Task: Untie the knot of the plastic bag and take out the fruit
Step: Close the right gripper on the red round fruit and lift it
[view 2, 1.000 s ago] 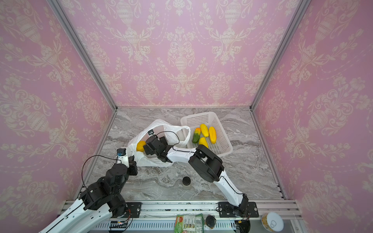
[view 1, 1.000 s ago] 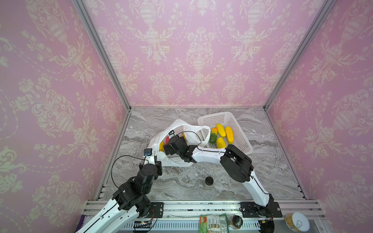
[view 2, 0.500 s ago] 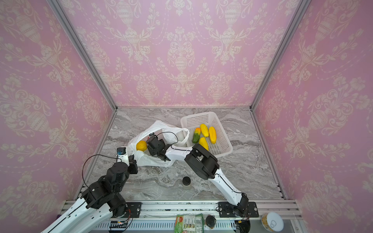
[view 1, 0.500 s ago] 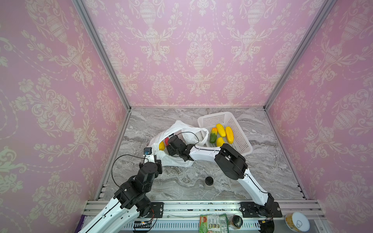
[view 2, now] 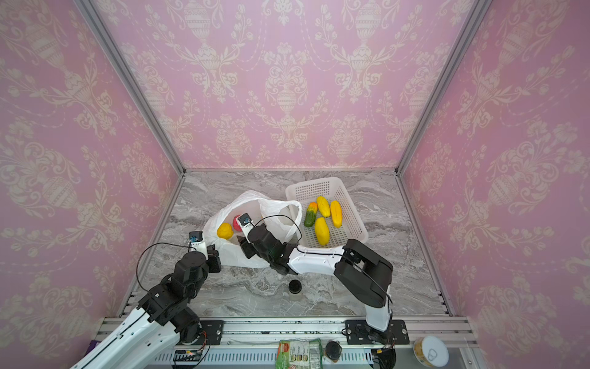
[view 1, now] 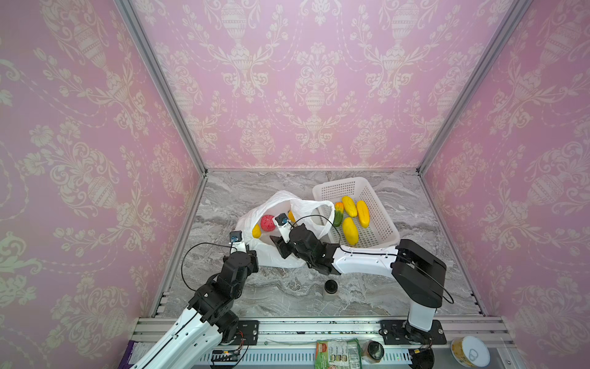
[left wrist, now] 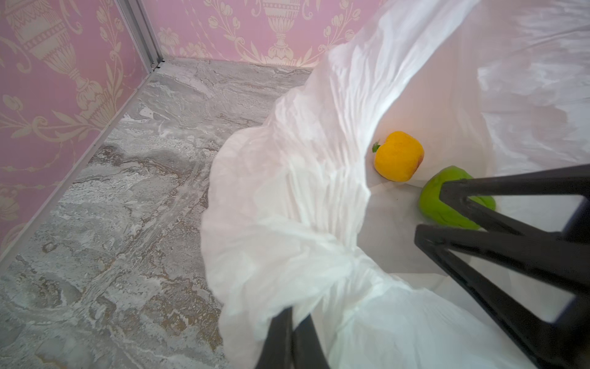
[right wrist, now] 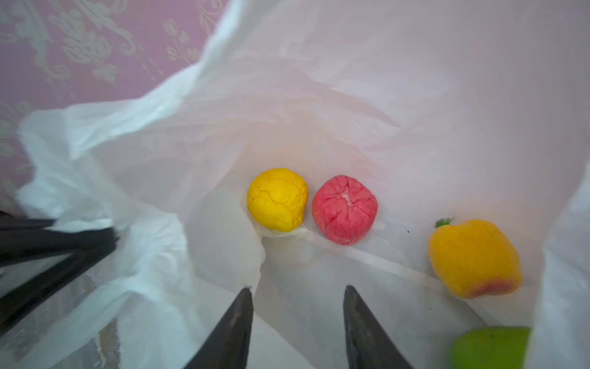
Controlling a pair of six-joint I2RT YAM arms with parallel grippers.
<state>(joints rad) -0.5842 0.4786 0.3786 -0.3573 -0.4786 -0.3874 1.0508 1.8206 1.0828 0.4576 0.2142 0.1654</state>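
Gripping the plastic bag [left wrist: 287, 207] rim, left tool [left wrist: 295, 316] holds its mouth wide; right tool [right wrist: 297, 290] gapes empty inside.

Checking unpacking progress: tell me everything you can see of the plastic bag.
The plastic bag is thin, crinkly, translucent white, untied, lying mouth-open on the marble table beside the basket. The left gripper is shut on its edge; the right gripper, jaws apart, reaches inside. It holds a yellow fruit, a pink-red fruit, an orange-yellow fruit and a green fruit.
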